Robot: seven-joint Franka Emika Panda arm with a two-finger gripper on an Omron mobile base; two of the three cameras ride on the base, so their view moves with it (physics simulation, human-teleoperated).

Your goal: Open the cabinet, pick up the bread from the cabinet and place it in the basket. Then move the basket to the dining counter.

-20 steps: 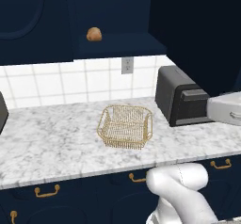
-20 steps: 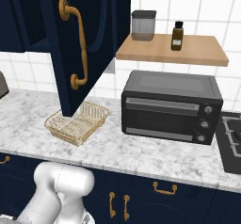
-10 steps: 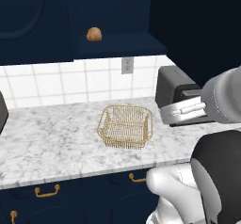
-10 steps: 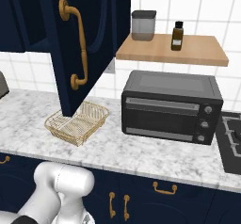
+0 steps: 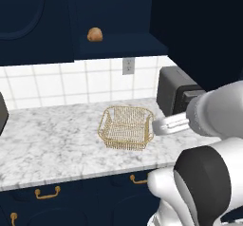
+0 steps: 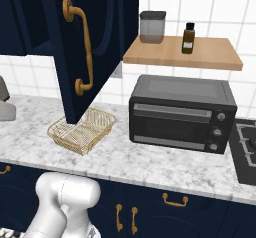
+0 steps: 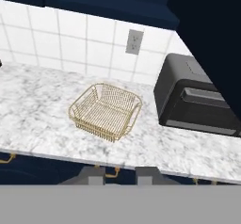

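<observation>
1. Bread (image 5: 95, 34) is the target, up on the shelf of the open cabinet (image 6: 87, 42), above and beyond the hand (image 7: 120, 175).
2. Nearest, the hand's tips sit low over the desk (image 5: 52, 144) edge, holding nothing; how wide the gap is, I cannot tell.
3. Next out, the basket (image 7: 105, 110) sits below the bread (empty).
4. The right base view shows the swung-out door hiding the shelf; the hand view catches the bread at top.

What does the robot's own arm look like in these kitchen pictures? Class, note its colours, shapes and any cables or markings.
The arm has smooth, glossy white rounded shells with a broad dark grey band at one joint. Its links are thick and tubular, its joint housings bulbous. The gripper ends in two small, blocky grey finger tips. No cables or markings show.
</observation>
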